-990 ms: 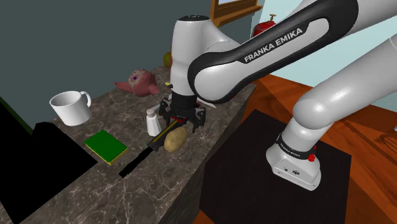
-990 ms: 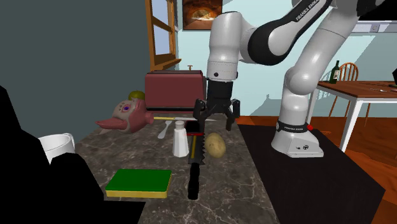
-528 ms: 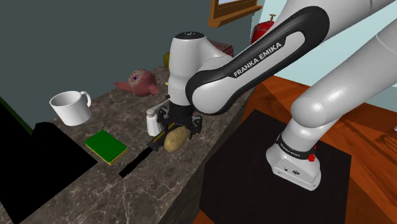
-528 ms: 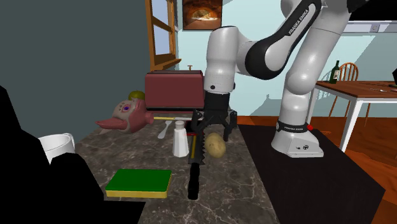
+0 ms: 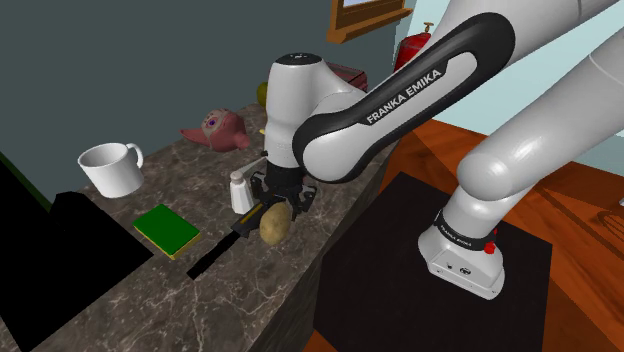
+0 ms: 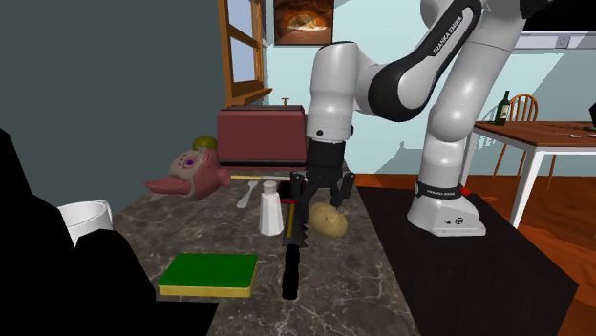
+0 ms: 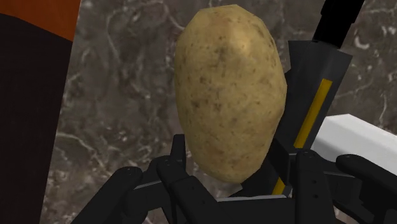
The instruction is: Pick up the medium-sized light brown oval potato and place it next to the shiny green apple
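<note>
A light brown oval potato (image 5: 275, 224) (image 6: 328, 222) (image 7: 230, 89) lies on the dark marble counter (image 5: 120, 290), beside a black knife. My black gripper (image 5: 277, 203) (image 6: 323, 196) (image 7: 229, 162) stands straight down over it. In the wrist view the two fingers (image 7: 177, 159) press against the potato's near end from both sides, so the gripper is shut on it. The greenish apple (image 5: 263, 92) (image 6: 203, 144) sits at the back of the counter, half hidden behind a pink toy.
A white shaker (image 5: 240, 192) (image 6: 271, 208) stands close beside the gripper. The knife (image 5: 215, 252) (image 6: 291, 253), a green sponge (image 5: 167, 229), a white mug (image 5: 110, 167), the pink toy (image 5: 217, 129) and a red toaster (image 6: 263, 136) share the counter. Its edge (image 5: 330, 240) runs just past the potato.
The gripper came down over the potato and its fingers closed in from wide open onto the potato's sides. The potato still rests on the counter.
</note>
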